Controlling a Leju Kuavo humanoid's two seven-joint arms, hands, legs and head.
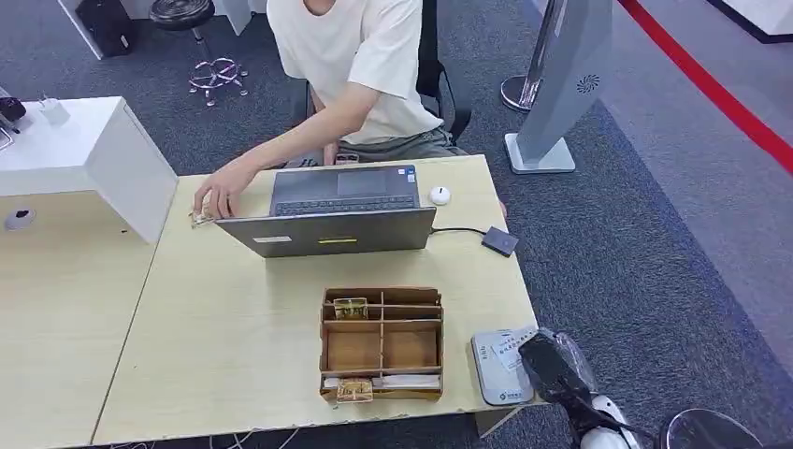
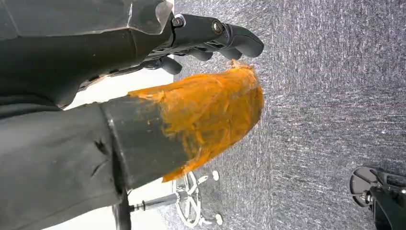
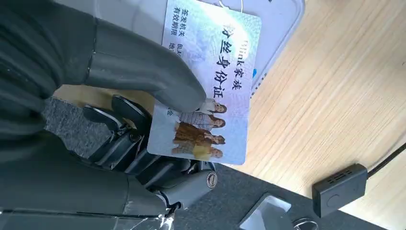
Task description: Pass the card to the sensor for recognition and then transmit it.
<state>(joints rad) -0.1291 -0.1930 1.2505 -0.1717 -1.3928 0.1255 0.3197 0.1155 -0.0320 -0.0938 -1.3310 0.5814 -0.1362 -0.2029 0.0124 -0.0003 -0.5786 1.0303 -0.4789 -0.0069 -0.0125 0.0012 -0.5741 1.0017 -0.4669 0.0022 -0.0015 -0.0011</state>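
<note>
Head view: your right hand (image 1: 552, 365) sits at the near right corner of the wooden desk (image 1: 234, 327), over the white card reader (image 1: 500, 367). A pale card (image 1: 516, 344) shows between hand and reader, though it is small here and its edges are hard to make out. Left of the reader stands a brown compartment organizer (image 1: 382, 344). Farther back, an open laptop (image 1: 338, 213), a white mouse (image 1: 439, 195) and a dark adapter box (image 1: 500, 241) on a cable. A person (image 1: 351, 65) sits at the far side, one hand (image 1: 215, 198) resting on the desk left of the laptop.

Left wrist view: your left hand (image 2: 210, 40) hangs over grey carpet (image 2: 335, 96), dark fingers stretched out with nothing held; the thumb's tip is wrapped in orange tape.

Right wrist view: your right hand pinches the card (image 3: 210, 91), thumb (image 3: 143, 72) on its printed face, fingers (image 3: 124, 139) beneath. The card lies over the reader's pale rim (image 3: 287, 28).
</note>
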